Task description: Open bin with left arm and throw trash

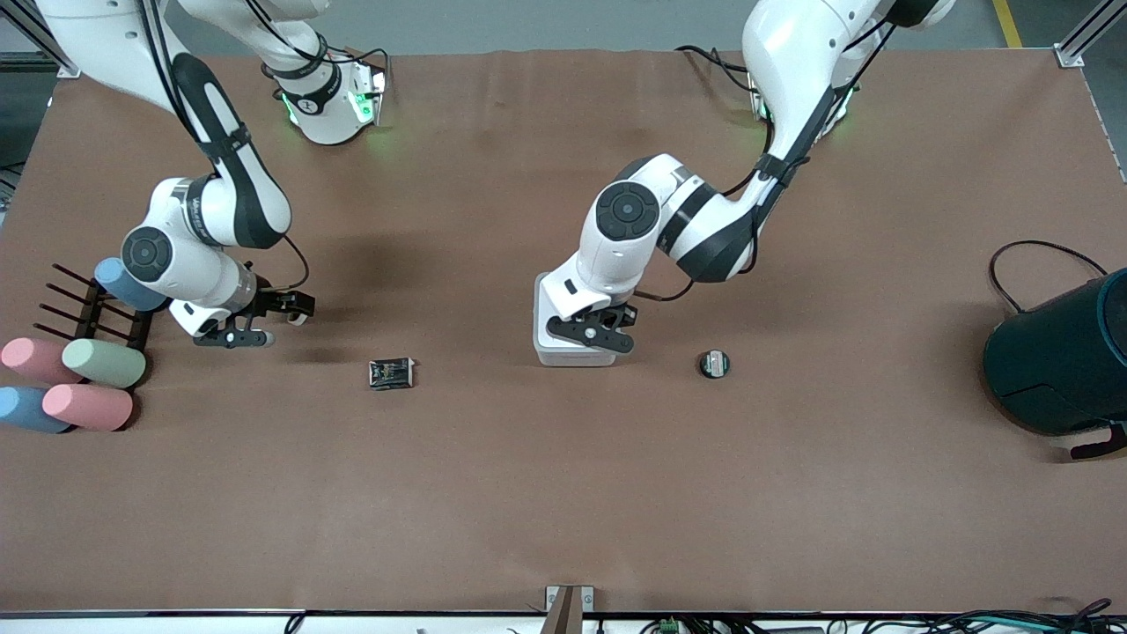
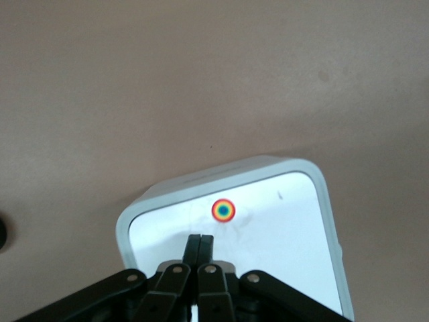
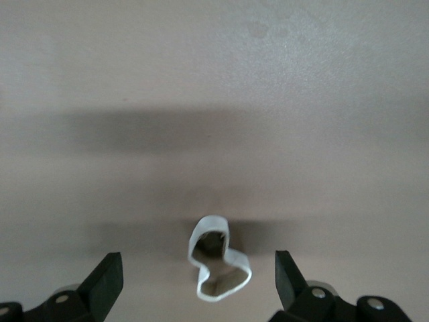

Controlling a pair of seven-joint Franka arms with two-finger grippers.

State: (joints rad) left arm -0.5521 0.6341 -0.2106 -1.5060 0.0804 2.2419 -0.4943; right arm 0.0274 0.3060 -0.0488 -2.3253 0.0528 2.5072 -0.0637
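left gripper (image 2: pixel 199 243), fingers pinched together, sits over the bin (image 1: pixel 563 350) at frame centre, just short of its round button (image 2: pixel 223 210); the lid looks stiff and light, press there. right gripper (image 3: pixel 198 275) spread wide around the flimsy paper loop (image 3: pixel 218 258), centre-left.

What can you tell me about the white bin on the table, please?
The bin is a small white square box with rounded corners, plastic by its look. Its flat lid is down, with a small round button ringed in orange. It stands upright on the brown table between the black wrapper and the dark disc. The left gripper, fingers shut, is over the lid just short of the button; whether it touches is unclear.
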